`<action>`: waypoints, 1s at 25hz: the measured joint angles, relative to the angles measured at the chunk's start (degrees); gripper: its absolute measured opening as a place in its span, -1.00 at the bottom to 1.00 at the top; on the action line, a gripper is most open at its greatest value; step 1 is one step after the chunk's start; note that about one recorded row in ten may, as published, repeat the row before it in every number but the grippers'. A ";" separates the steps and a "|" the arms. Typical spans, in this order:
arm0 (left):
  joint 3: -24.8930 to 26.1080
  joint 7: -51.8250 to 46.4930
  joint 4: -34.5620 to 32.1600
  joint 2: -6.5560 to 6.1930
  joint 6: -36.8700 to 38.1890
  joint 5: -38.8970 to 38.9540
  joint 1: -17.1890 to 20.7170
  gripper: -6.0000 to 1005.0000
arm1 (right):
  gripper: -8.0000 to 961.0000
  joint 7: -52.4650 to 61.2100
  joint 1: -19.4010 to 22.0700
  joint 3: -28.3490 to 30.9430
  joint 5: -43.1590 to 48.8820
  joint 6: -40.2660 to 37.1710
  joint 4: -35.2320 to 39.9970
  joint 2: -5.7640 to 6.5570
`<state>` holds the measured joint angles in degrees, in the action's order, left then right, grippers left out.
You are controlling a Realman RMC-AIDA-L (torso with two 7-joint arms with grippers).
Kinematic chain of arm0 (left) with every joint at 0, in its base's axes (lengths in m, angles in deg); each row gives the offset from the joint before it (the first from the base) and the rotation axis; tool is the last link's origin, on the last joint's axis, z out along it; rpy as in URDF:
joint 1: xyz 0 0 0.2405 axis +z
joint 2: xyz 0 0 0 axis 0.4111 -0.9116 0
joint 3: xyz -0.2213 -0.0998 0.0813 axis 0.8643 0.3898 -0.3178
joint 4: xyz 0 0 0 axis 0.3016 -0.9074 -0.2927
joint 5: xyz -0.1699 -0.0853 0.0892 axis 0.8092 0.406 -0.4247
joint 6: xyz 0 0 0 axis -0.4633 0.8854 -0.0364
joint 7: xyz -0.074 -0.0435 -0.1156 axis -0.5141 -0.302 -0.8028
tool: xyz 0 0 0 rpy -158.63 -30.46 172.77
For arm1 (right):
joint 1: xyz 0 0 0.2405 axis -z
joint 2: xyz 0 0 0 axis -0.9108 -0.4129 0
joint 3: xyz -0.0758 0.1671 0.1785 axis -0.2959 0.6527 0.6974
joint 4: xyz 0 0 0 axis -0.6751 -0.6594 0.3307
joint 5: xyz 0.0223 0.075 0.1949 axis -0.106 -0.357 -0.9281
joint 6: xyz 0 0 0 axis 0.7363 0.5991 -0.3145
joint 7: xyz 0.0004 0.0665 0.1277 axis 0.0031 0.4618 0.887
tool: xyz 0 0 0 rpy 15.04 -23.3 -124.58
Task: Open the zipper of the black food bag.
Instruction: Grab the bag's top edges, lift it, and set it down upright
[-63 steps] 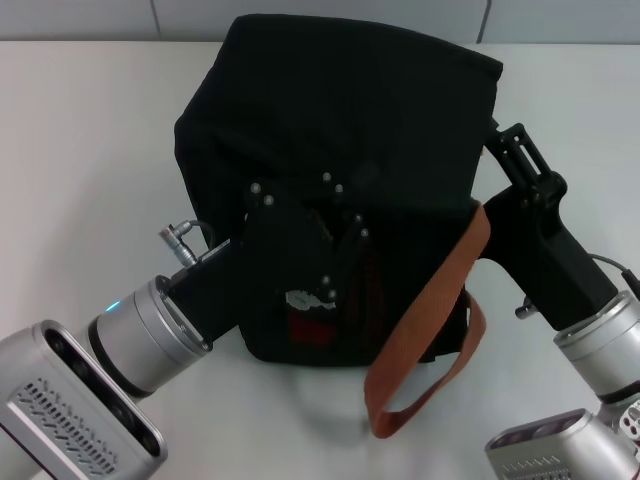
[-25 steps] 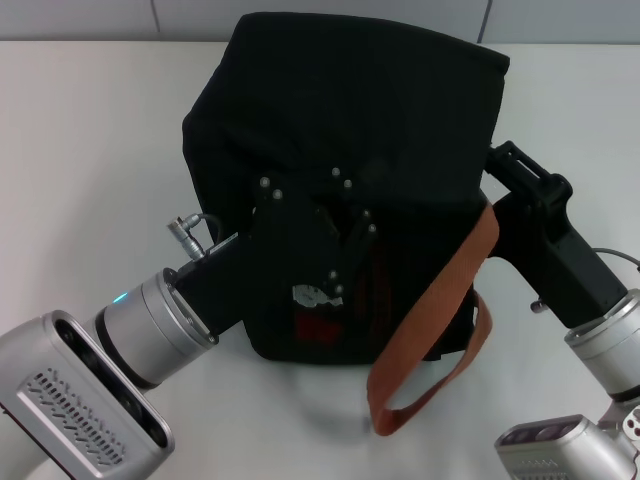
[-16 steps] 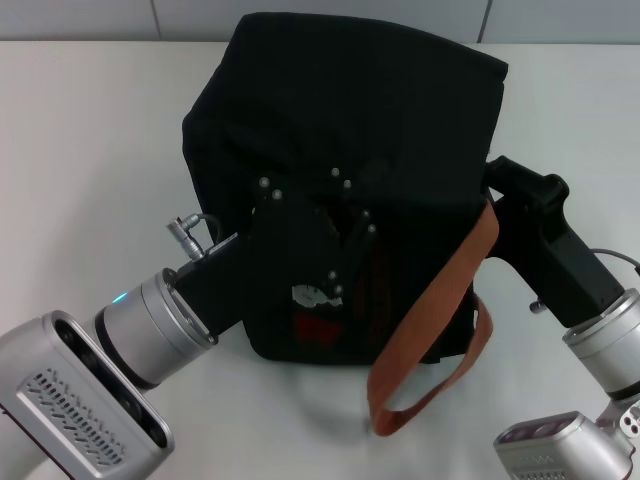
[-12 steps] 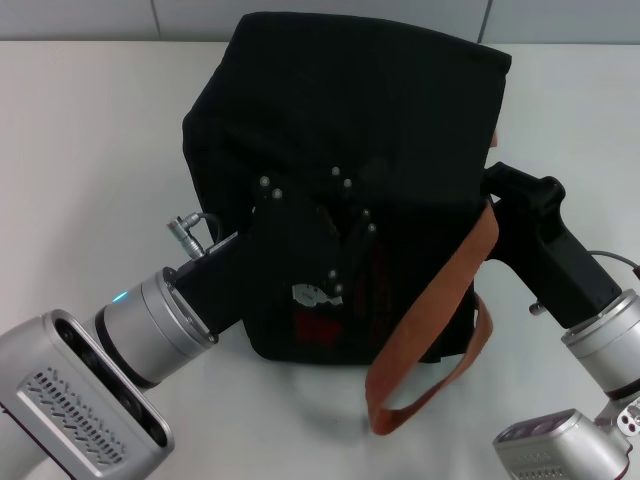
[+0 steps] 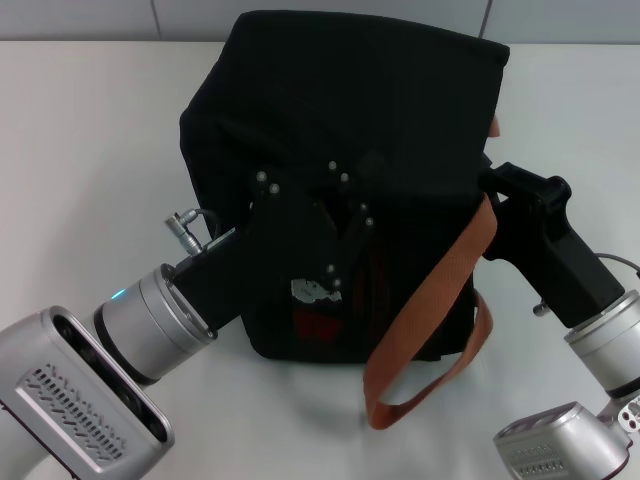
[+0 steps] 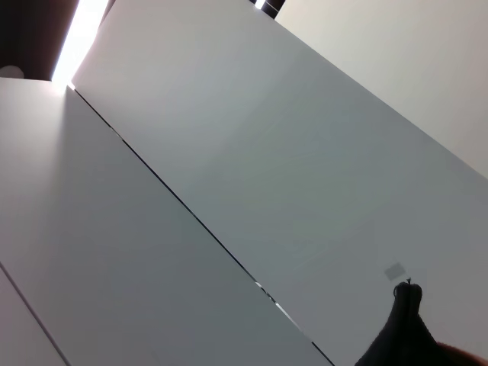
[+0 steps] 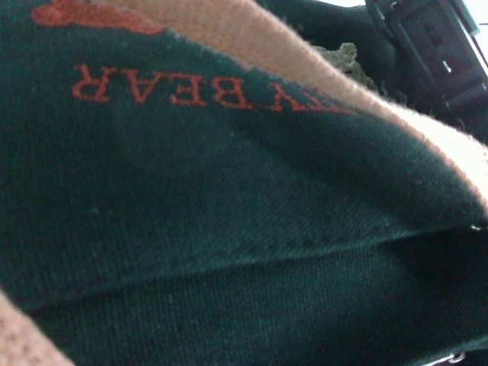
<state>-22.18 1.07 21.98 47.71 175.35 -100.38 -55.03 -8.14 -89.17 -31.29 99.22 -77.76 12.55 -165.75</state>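
The black food bag stands upright in the middle of the white table, seen in the head view. An orange-brown strap handle hangs down its near right side in a loop. My left gripper lies against the bag's near upper face, black on black. My right gripper presses against the bag's right side, by the strap. The zipper is not distinguishable against the fabric. The right wrist view is filled by the black food bag, with red lettering and a beige strap.
The white table lies bare to the left and right of the bag, with a grey wall behind it. The left wrist view shows only pale wall panels and a dark fabric tip.
My right gripper has drawn nearer and settled against the bag's right side. The bag has shifted a little, and my left gripper has stayed nearly in place.
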 joint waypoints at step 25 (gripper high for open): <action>1.65 0.00 0.54 0.00 -1.01 0.07 -0.18 -0.82 | -0.72 36.34 5.91 1.77 0.23 -9.57 -0.56 0.16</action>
<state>-20.53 1.07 22.52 47.71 174.34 -100.31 -55.21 28.20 -83.26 -29.52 99.45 -87.33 11.99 -165.59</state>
